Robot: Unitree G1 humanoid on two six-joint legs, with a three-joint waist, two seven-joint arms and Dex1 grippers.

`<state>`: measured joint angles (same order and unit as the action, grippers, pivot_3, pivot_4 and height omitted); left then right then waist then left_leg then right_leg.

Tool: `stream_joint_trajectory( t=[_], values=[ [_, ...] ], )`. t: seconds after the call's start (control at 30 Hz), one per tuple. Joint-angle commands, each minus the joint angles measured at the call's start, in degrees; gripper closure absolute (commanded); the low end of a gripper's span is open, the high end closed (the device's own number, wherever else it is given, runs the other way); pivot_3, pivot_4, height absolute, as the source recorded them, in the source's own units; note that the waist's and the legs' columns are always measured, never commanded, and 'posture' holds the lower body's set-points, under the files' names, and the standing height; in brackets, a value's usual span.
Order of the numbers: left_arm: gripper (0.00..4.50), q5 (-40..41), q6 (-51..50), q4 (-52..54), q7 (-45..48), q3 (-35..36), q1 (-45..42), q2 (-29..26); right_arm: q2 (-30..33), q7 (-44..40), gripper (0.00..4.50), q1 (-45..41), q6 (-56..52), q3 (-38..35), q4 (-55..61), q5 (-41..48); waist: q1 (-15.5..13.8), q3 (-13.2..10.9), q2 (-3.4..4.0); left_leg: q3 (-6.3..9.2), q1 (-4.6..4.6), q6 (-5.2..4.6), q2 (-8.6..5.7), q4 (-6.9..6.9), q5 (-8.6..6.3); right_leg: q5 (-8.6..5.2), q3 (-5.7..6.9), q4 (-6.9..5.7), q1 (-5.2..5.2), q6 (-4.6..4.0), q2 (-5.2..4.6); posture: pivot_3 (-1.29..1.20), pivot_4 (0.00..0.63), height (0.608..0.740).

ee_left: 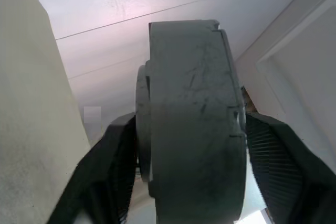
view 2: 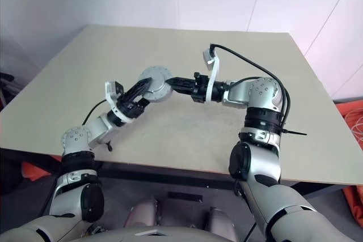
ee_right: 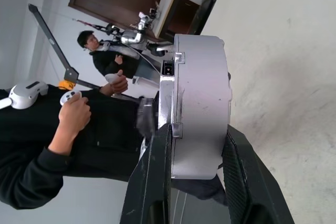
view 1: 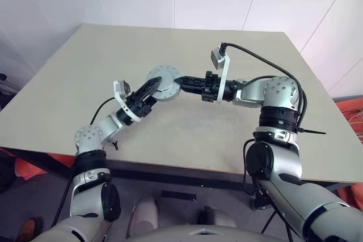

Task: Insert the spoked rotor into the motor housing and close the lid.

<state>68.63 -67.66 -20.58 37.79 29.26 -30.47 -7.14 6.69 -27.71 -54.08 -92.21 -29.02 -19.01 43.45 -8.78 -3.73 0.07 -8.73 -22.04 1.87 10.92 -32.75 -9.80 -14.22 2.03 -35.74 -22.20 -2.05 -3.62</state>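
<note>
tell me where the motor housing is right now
The motor housing is lifted above the table near its middle, gripped between the right end effector and the left end effector.

Silver motor housing, flat, held above table

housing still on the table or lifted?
Lifted. The motor housing is held flat above the table, the right gripper clamping its faces; the left gripper has a finger on each side of it too.

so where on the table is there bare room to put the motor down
The table is bare on every side of the grippers, out to each edge. Crowded only mid-table, where the left gripper and right gripper meet at the motor housing.
</note>
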Motion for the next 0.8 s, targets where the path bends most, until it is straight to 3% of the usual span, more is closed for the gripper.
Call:
stream_joint_trajectory(
  t=[0.03, 0.17, 0.33, 0.53, 0.8],
  values=[
    [2.43, 2.4, 0.4, 1.7, 0.4, 0.4, -0.8, -0.4, 0.0, -0.2, 3.4, -1.5, -0.3, -0.6, 3.2, 3.6, 0.0, 0.0, 0.0, 0.0, 0.01, 0.0, 0.0, 0.0, 0.0, 0.0, 0.0, 0.0, 0.01, 0.0, 0.0, 0.0, 0.0, 0.74],
    [2.43, 2.8, 0.5, 2.0, 0.4, 0.4, -0.8, -0.4, -0.1, 0.2, 3.4, -1.6, -0.3, -0.5, 3.1, 2.8, 0.0, 0.0, 0.0, 0.0, 0.01, 0.0, -0.01, -0.03, 0.0, 0.01, 0.0, 0.0, 0.03, 0.02, 0.0, 0.0, 0.0, 0.74],
    [2.43, 4.0, -0.1, 2.6, 0.5, 1.1, -0.7, -0.9, 2.5, -2.6, 3.4, 0.4, 2.7, 5.7, 6.7, 1.8, 0.0, 0.0, 0.0, 0.01, 0.0, 0.0, -0.01, -0.06, 0.0, 0.02, 0.01, -0.01, 0.06, 0.04, 0.0, 0.0, 0.0, 0.74],
    [2.43, 4.7, -0.9, 3.6, 0.6, 0.9, -0.1, -1.3, 1.6, -2.0, 3.4, -0.7, 3.6, 2.9, 4.5, 2.5, 0.0, 0.0, 0.0, 0.02, 0.04, 0.01, 0.0, -0.08, 0.01, 0.03, 0.03, -0.02, 0.09, 0.05, 0.0, 0.0, 0.0, 0.74],
    [2.43, 5.9, -1.0, 4.3, 0.4, 0.3, 0.2, -1.2, 1.8, -2.5, 0.62, 0.4, 2.8, 4.8, 6.3, 3.7, 0.0, 0.0, 0.0, 0.03, 0.03, 0.01, -0.01, -0.16, 0.01, 0.05, 0.03, -0.04, 0.12, 0.08, 0.0, 0.0, 0.0, 0.74]
  ],
)
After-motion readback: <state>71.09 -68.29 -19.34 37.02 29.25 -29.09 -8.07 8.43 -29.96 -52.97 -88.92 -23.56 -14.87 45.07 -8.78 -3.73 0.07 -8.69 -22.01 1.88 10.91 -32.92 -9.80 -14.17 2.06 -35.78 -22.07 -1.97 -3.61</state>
